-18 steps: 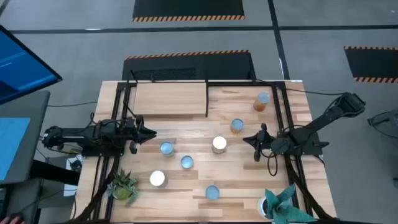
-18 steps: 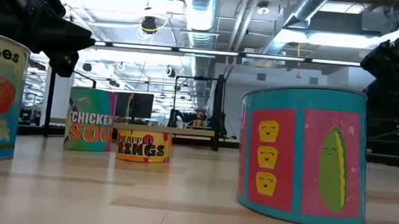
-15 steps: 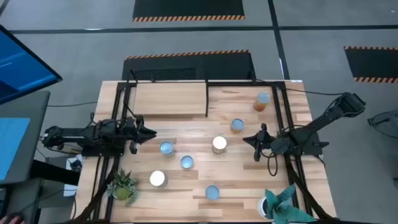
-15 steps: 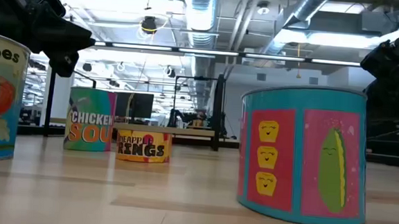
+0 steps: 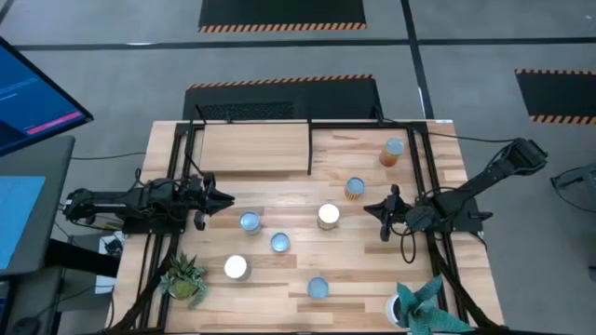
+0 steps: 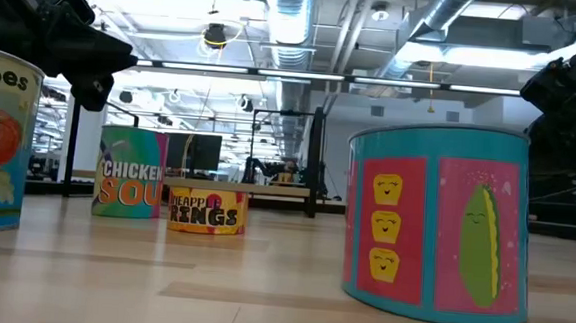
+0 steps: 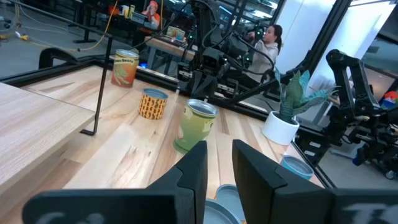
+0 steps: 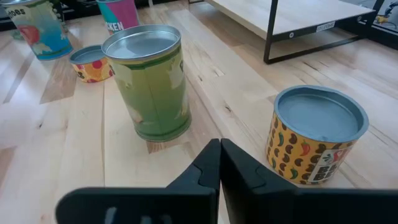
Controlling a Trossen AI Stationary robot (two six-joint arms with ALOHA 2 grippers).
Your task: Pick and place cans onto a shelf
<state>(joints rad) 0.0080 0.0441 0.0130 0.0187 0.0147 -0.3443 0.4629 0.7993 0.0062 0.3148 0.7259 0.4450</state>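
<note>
**Grippers idle, no can held yet**

Right gripper (image 5: 386,220) pinched closed and empty, just beside the green can (image 8: 149,87); closed jaws could topple it. Left gripper (image 7: 216,163) slightly parted, empty, near a blue-topped can (image 5: 249,222). Cans all upright, scattered on the bench (image 5: 279,181); shelf (image 5: 253,147) bare at the far side.

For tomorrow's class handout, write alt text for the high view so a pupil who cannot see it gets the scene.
Seen from above, seven small round tins stand scattered on a light wooden table, none on the pale wood shelf in its thin black frame at the far edge. The left gripper and right gripper hover empty at either side, and two potted green plants sit at the near corners.
</note>
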